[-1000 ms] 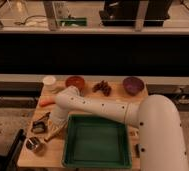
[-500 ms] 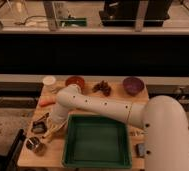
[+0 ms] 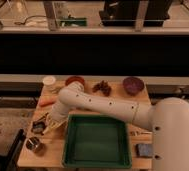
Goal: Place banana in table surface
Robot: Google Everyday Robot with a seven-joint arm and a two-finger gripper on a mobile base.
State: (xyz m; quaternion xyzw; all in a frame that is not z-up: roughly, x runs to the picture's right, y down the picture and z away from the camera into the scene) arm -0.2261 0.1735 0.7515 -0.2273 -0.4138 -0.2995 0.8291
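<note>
The banana (image 3: 53, 127) is a pale yellow-tan strip, tilted, at the end of my arm just left of the green tray. My gripper (image 3: 50, 124) is shut on it and holds it low over the left part of the light-brown wooden table surface (image 3: 47, 154). The white arm (image 3: 103, 106) reaches in from the right, across the tray's far edge, and hides the table behind it. I cannot tell whether the banana touches the wood.
A green tray (image 3: 96, 141) fills the table's front middle. An orange carrot (image 3: 47, 101) lies left of the arm. A dark utensil (image 3: 38, 125) and a metal cup (image 3: 34, 145) sit at front left. A white cup (image 3: 49, 81), red bowl (image 3: 75, 80), brown clump (image 3: 103, 87) and purple bowl (image 3: 133, 85) line the back.
My gripper has moved up with the banana, farther from the tabletop beside the tray. Everything else on the table is where it was.
</note>
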